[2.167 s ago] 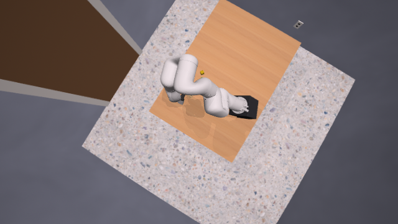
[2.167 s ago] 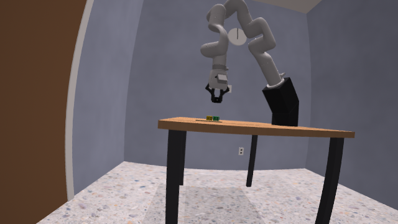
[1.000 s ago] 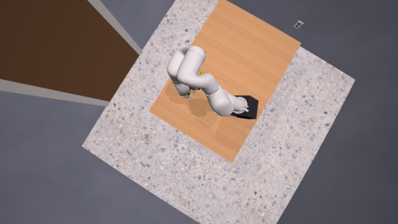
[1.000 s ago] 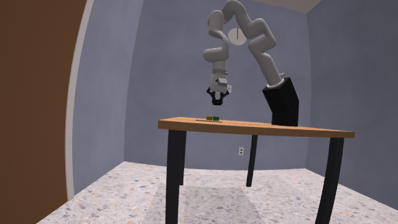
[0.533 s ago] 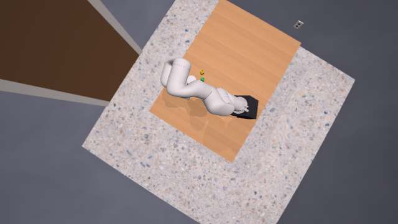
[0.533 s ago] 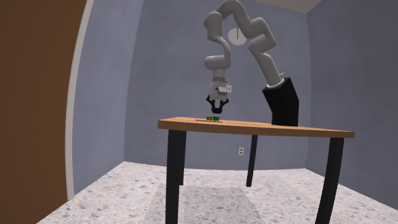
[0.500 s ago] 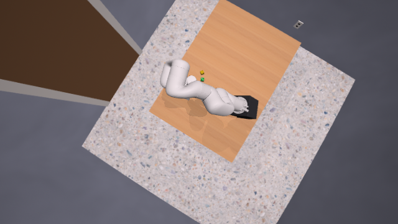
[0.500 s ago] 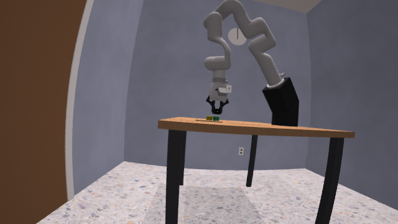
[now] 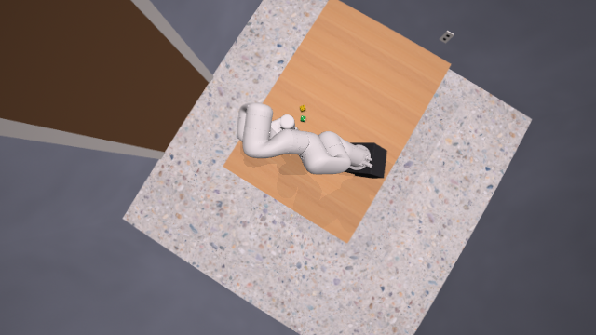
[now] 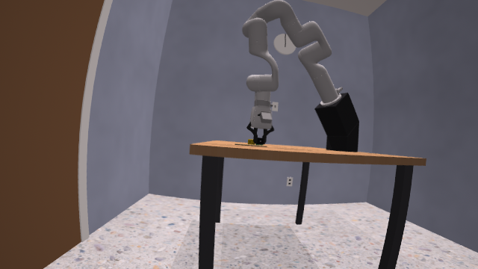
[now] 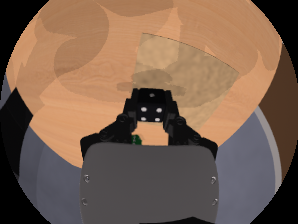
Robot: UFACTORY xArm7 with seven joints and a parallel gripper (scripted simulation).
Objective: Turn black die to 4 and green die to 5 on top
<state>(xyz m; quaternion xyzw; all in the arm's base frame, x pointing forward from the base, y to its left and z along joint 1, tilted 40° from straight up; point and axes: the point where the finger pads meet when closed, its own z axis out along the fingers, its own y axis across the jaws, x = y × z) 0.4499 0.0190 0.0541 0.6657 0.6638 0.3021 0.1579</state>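
Observation:
My gripper (image 10: pixel 260 140) is shut on the black die (image 11: pixel 152 108), which shows white pips toward the wrist camera. It hangs low over the near left part of the table, at the edge of the tan mat (image 11: pixel 188 78). The green die (image 9: pixel 303 118) lies just beside the fingers and shows as a small green spot under them in the wrist view (image 11: pixel 136 140). The yellow die (image 9: pixel 303 108) lies next to the green die and also shows in the side view (image 10: pixel 250 141). I cannot tell whether the black die touches the mat. In the overhead view the arm hides the gripper.
The wooden table (image 9: pixel 340 116) has its left edge close to the dice. The black robot base (image 9: pixel 371 159) stands at the table's right side. The arm's elbow (image 9: pixel 261 135) reaches past the table's left edge.

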